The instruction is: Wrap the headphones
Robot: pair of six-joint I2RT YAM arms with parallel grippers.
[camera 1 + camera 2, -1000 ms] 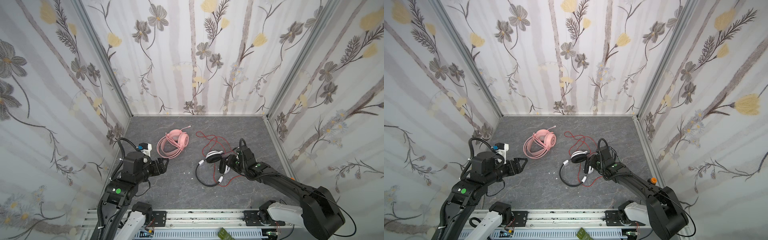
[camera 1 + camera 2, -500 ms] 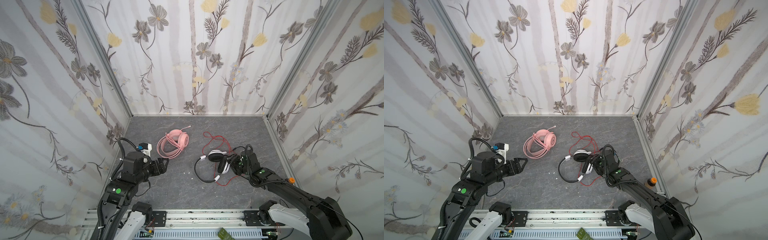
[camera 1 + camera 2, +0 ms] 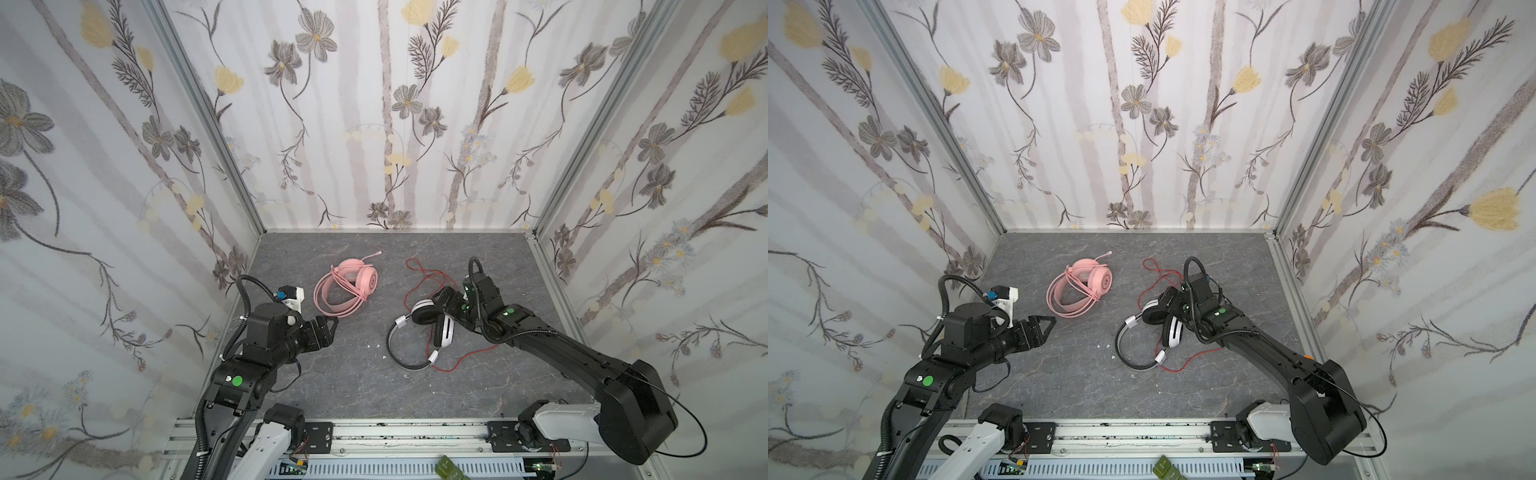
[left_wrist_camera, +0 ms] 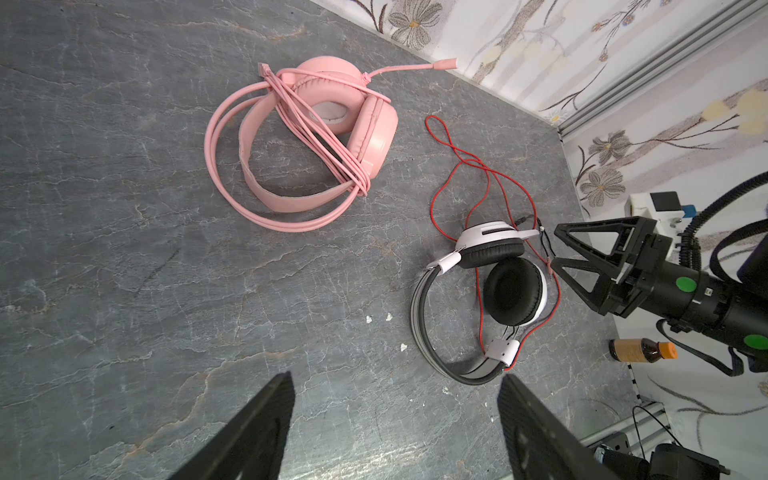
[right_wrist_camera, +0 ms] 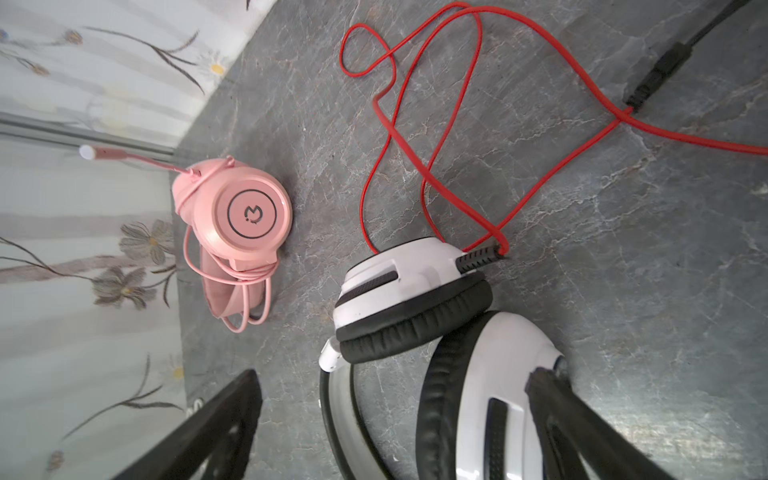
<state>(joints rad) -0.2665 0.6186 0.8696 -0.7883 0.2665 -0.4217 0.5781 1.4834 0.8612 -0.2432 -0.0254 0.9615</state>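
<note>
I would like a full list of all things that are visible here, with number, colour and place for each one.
pink headset: 1, all pink, cable wound around it, on the table, left of centre
white-and-black headset: 1, white with black earpads, right of the pink one
red cable: 1, red, loose on the table around that headset
white bits: a few, white, left of the white-and-black headset
bottle: 1, brown, orange cap, beyond the table's right edge
table: 1, grey stone pattern
walls: 3, flowered, around the table
left gripper: 1, black, open, empty, left side
right gripper: 1, black, open, at the white-and-black headset
</note>
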